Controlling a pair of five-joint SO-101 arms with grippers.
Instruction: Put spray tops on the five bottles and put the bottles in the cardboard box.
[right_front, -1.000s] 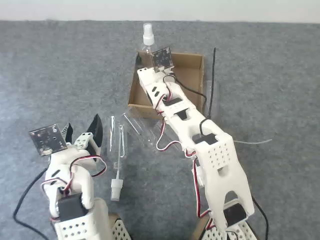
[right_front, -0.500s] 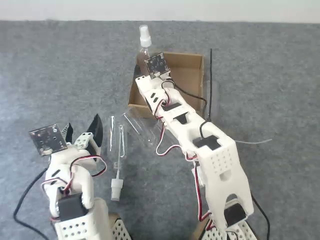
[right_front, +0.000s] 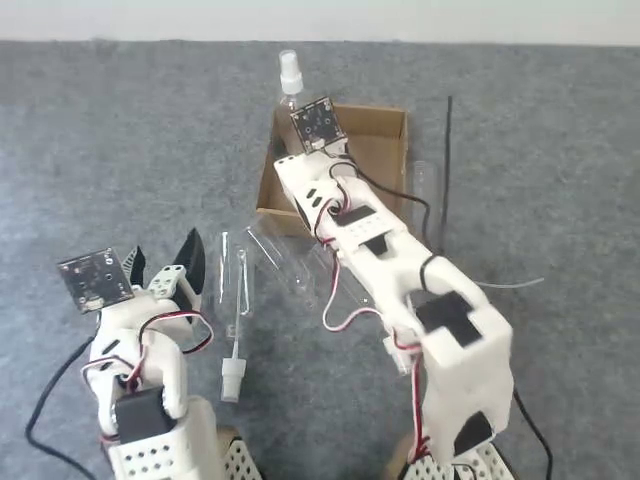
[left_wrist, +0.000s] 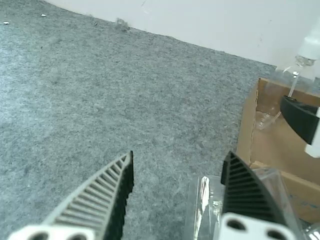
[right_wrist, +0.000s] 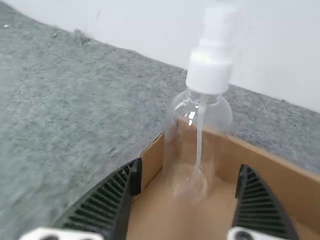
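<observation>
Bottles are mostly unfinished here: we count only one bottle (right_wrist: 197, 150) wearing its spray top (right_wrist: 211, 65), and it stands upright in what looks like the far left corner of the cardboard box (right_front: 385, 128). The right gripper (right_wrist: 190, 170) hangs over that corner with its jaws spread wide on either side of the bottle, touching nothing, so we judge this one delivered. At the near left, the left gripper (left_wrist: 180, 157) is likewise open and holds nothing, poised above the counter (right_front: 120, 150) just beside the clear bottles (right_front: 240, 272) that lie uncapped between the two arms. We make out at least two there, though their clear walls make an exact count hard. A loose spray top (right_front: 232, 378) lies near them on the near side, and what may be another bottle (right_front: 424, 185) rests against the box's right wall. By our reckoning one of five is done — the rest need topping and boxing.
</observation>
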